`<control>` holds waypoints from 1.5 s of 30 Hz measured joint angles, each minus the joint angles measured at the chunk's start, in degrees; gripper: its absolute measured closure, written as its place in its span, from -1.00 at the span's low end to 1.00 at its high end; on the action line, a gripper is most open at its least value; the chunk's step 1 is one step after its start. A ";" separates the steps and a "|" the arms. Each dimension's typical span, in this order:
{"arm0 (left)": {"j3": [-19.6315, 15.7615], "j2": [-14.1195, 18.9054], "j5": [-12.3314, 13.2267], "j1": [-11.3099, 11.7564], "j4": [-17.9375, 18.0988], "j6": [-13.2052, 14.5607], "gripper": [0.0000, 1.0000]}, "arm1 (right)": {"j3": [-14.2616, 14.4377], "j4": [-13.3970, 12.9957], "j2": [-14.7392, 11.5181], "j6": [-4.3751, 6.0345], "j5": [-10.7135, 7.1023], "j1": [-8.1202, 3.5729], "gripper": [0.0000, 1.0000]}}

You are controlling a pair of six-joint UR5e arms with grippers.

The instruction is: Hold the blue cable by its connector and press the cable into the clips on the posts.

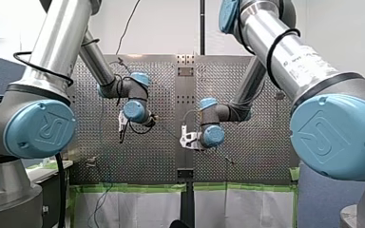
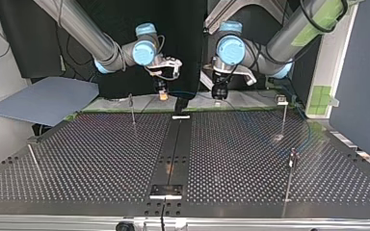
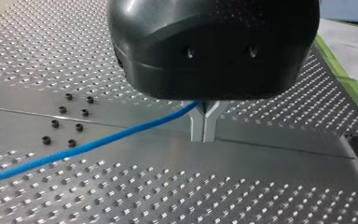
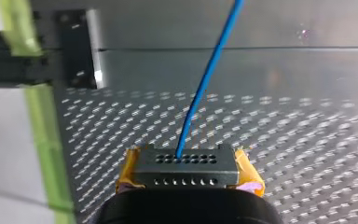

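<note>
Holding the line at two places, we hover at the far end of the perforated tabletop (image 2: 101, 159) in the top view. Our right hand (image 4: 189, 171) is clamped on the connector (image 4: 186, 161), a dark block with rows of holes. Its yellow pads (image 4: 129, 169) squeeze either side, and the blue cable (image 4: 205, 79) leaves the block's face and runs out ahead. Our left hand (image 3: 204, 133) has its metal fingers (image 3: 196, 128) pressed together at the tips, the cable caught in the fork just above them and trailing off to one side.

The thin posts (image 2: 132, 109) stand well apart from both hands, and a small clip (image 2: 282, 100) tops the one at the top view's right. We see no cable seated in any clip, so the pressing looks not yet begun.

Now the worries. Pull the hands apart too hard and the cable may slide through those smooth fingers, or kink where it exits the connector. Leave it slack and it could sag past the clip's mouth. And the posts look slender: a push that lands off-line would likely bend one aside rather than snap the cable home.
</note>
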 joint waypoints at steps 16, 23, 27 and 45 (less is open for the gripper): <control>-1.10 -7.89 -1.77 -4.18 8.12 -0.77 1.00 | 2.23 -4.80 5.76 0.96 0.80 -2.56 1.00; -0.84 -11.42 -2.24 -5.14 11.65 -1.67 1.00 | 4.21 -7.47 7.66 1.00 0.74 -4.12 1.00; -0.56 -13.51 -3.04 -5.67 13.72 -2.06 1.00 | 5.28 -9.40 7.81 1.10 0.65 -4.79 1.00; 7.81 -22.58 -9.20 -13.43 12.35 -4.60 1.00 | 10.07 -15.59 7.93 1.70 0.30 -9.77 1.00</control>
